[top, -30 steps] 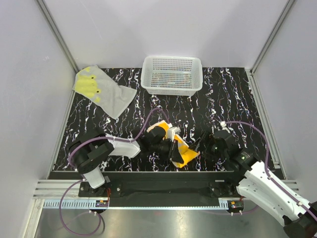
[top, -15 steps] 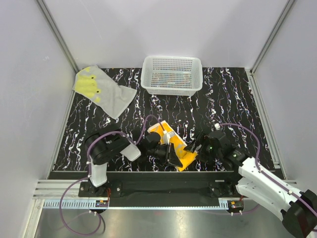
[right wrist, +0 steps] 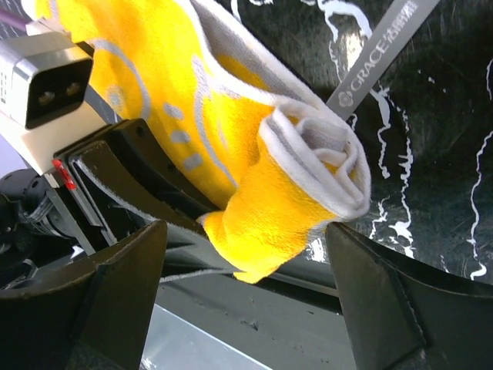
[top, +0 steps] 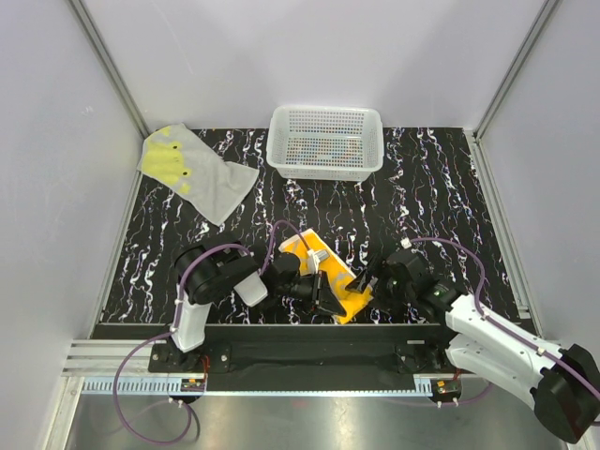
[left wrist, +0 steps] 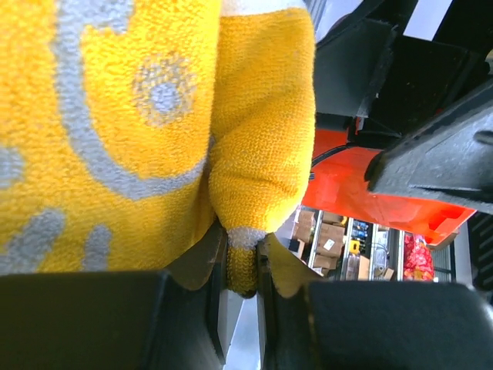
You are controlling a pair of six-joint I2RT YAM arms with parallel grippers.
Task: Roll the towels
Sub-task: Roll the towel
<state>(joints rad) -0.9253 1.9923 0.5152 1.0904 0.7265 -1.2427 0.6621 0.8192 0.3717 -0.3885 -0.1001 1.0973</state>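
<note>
Orange towel [top: 349, 298] half-rolled at six o'clock, left gripper [top: 328, 300] pinching its corner, right gripper [top: 364, 280] moved in closer, fingers spread around the rolled end, grey strip [right wrist: 377, 54] reads GRACE

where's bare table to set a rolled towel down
Bare table right of the white basket, down to the right gripper; also the strip between basket, grey towel and orange towel. Crowded near centre, where the left gripper holds it.
</note>
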